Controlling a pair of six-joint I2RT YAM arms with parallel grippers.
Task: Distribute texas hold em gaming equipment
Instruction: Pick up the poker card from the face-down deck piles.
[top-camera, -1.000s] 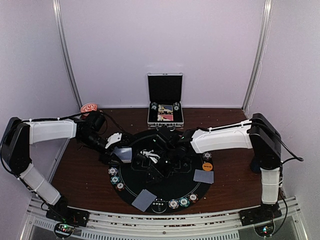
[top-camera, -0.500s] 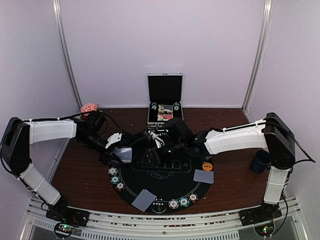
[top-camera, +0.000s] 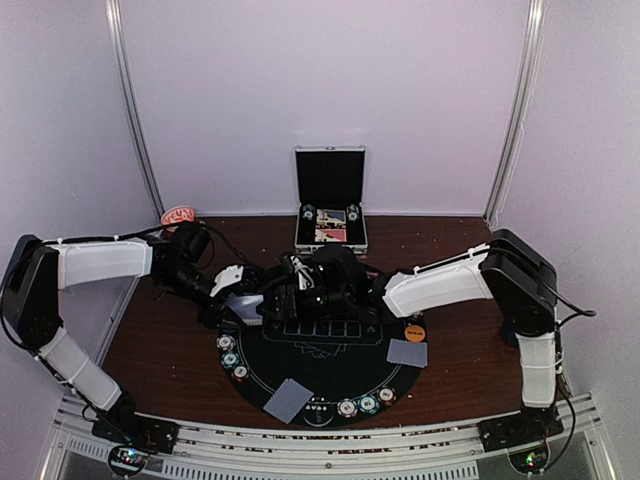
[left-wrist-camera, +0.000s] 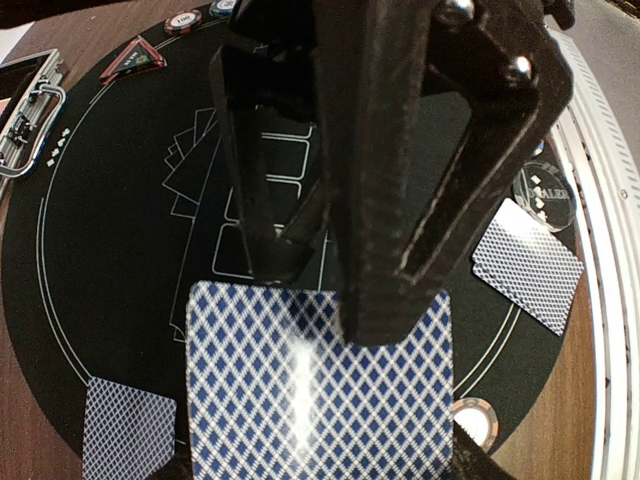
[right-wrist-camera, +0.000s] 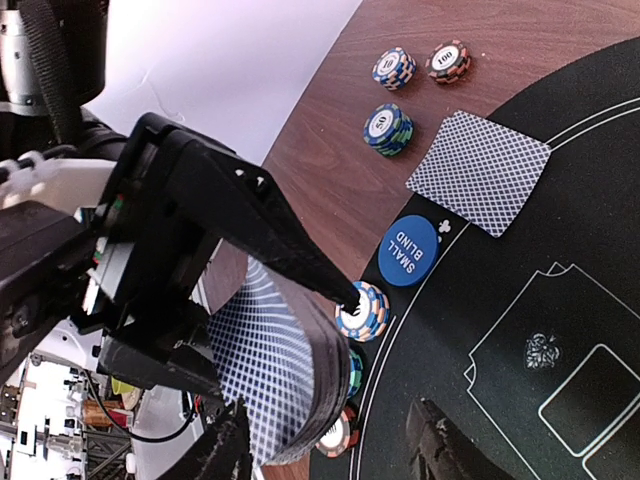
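Note:
My left gripper (left-wrist-camera: 330, 290) is shut on a deck of playing cards (left-wrist-camera: 320, 390) with blue diamond backs, held above the left rim of the round black poker mat (top-camera: 320, 365). The right gripper (right-wrist-camera: 330, 455) stands open right at that deck (right-wrist-camera: 280, 370), and the deck's edge lies between its two fingers. From above, both grippers meet at the mat's left side, left gripper (top-camera: 245, 300) and right gripper (top-camera: 282, 293). Single cards (top-camera: 288, 400) (top-camera: 407, 352) lie face down on the mat. Striped chip stacks (top-camera: 229, 348) (top-camera: 362, 405) sit along its rim. A blue small-blind button (right-wrist-camera: 408, 250) lies by the chips.
The open silver case (top-camera: 330, 205) stands at the back centre with cards and chips inside. An orange button (top-camera: 415, 332) sits on the mat's right rim. A pink object (top-camera: 180, 215) lies at the back left. Several chip stacks (right-wrist-camera: 395, 68) stand on the brown table.
The right arm has swung from the mat's centre leftward to the held deck, and its jaws have widened. The left arm and its deck have stayed put.

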